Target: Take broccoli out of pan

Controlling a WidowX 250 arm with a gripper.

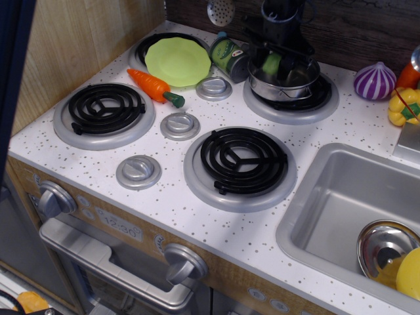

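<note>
The pan (pixel 286 83) is a shiny steel pot on the back right burner. My gripper (pixel 274 60) reaches into it from above, black, and its fingers are shut on the broccoli (pixel 271 64), a small light green lump held at about the pot's rim height. The arm hides the back of the pot and most of its inside.
A dark green can (pixel 230 56) lies just left of the pot. A lime plate (pixel 178 61) sits on the back left burner, a toy carrot (pixel 155 86) beside it. A purple onion (pixel 374 81) and a yellow pepper (pixel 404 105) are at the right. The sink (pixel 341 197) holds a steel vessel (pixel 384 245).
</note>
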